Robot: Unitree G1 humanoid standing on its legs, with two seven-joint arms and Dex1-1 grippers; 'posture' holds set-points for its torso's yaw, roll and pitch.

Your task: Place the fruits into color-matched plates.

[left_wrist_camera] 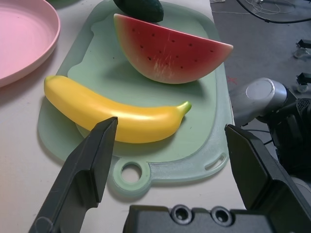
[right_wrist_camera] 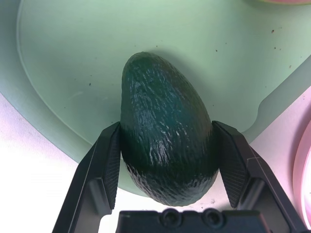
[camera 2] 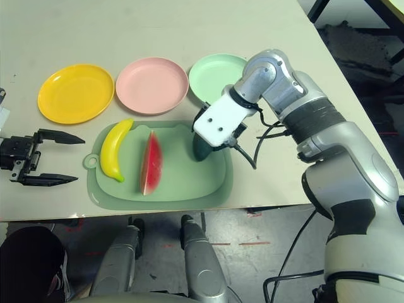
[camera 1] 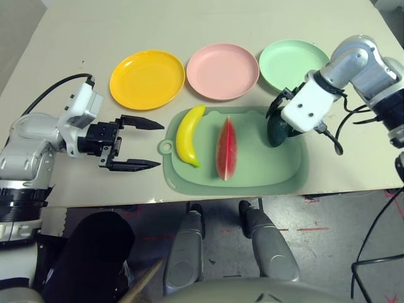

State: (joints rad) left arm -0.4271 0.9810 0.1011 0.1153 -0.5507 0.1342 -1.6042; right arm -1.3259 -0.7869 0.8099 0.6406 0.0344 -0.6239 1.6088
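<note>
1. Looks bright and fairly even across the table (camera 1: 214,16), dimmer down on the floor (camera 1: 322,240).
2. Gleams softly along the top of the banana (left_wrist_camera: 131,116) in the left wrist view.
3. Falls into soft-edged shadow on the cutting board (left_wrist_camera: 112,92) beside the banana and under the watermelon wedge (left_wrist_camera: 170,53).
4. Glints in small pale streaks on the avocado's (right_wrist_camera: 165,126) dark skin.
5. Washes out to near white on the table in the right wrist view.

The left arm (camera 1: 28,148) and right arm (camera 2: 353,151) are glossy silver and white — rounded shells broken up by black bands, with white wrist housings (camera 2: 221,120) and thin black cables (camera 1: 60,82). The left gripper (camera 1: 161,144) and right gripper (right_wrist_camera: 166,125) are black, each with 2 tapered, angular fingers — and 2 round screws at the base.
</note>
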